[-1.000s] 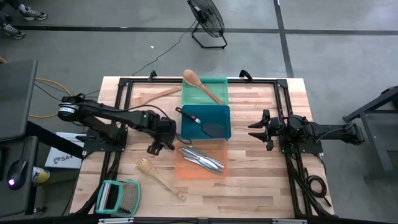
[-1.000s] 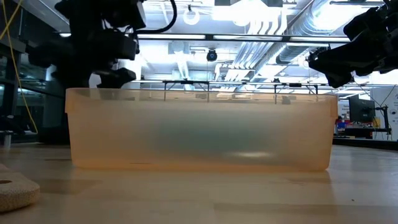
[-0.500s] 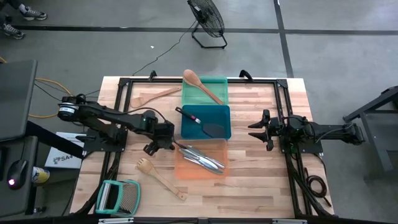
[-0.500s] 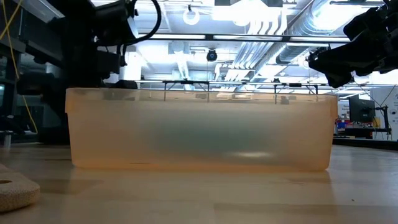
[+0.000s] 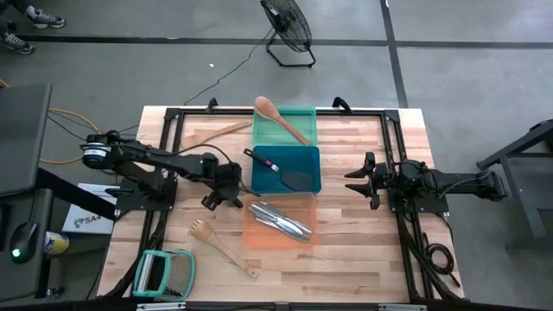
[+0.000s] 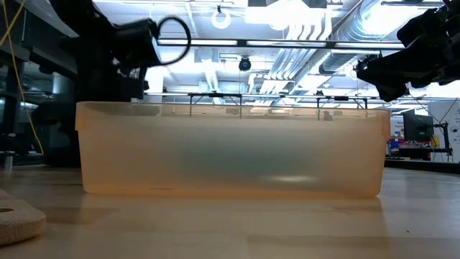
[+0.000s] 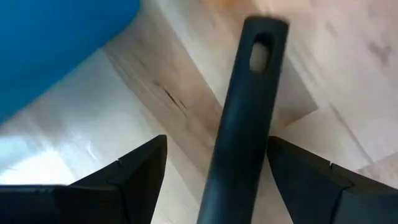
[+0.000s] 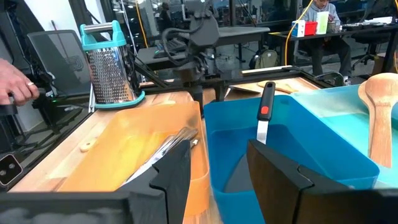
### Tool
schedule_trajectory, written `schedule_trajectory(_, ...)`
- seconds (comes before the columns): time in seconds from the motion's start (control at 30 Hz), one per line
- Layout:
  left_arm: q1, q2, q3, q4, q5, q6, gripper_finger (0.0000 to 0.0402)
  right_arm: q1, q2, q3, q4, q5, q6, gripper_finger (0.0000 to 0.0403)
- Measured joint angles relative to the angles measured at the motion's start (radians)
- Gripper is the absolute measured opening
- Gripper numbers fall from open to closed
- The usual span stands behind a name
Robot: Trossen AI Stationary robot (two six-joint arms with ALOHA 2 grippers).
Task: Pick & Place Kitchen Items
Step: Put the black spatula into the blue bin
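A black spatula (image 5: 211,203) lies on the wooden table beside the orange tray's (image 5: 259,233) left wall. Its handle (image 7: 245,124), which has a hang hole at the end, runs between the open fingers of my left gripper (image 5: 226,193). The gripper points steeply down over it, one finger on either side; no touch shows. Silver tongs and knives (image 5: 281,219) lie in the orange tray. Another black spatula (image 5: 285,173) lies in the blue tray (image 5: 307,155), and a wooden spoon (image 5: 278,117) lies across the green tray (image 5: 302,130). My right gripper (image 5: 356,180) waits open and level at the right.
A wooden spatula (image 5: 212,134) lies at the far left of the table and a wooden fork (image 5: 223,245) near the front. A grater (image 5: 164,273) sits at the front left corner. In the low view the orange tray (image 6: 230,151) hides the left fingers.
My left gripper has sunk toward the table and rolled about its own axis, coming down around the black spatula's handle beside the orange tray. In the low view its fingers have dropped behind the tray's rim.
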Motion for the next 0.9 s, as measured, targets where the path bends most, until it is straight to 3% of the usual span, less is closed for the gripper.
schedule_trajectory(0.43, 0.015, 0.078, 0.005, -0.003, 0.074, 0.118, 0.0262, 0.000, 0.000, 0.000, 0.000, 0.000, 0.000, 0.0149)
schedule_trajectory(0.9, 0.014, 0.101, 0.003, -0.040, 0.101, 0.161, 0.0135, 0.000, 0.000, 0.000, 0.000, 0.000, 0.000, 0.0149)
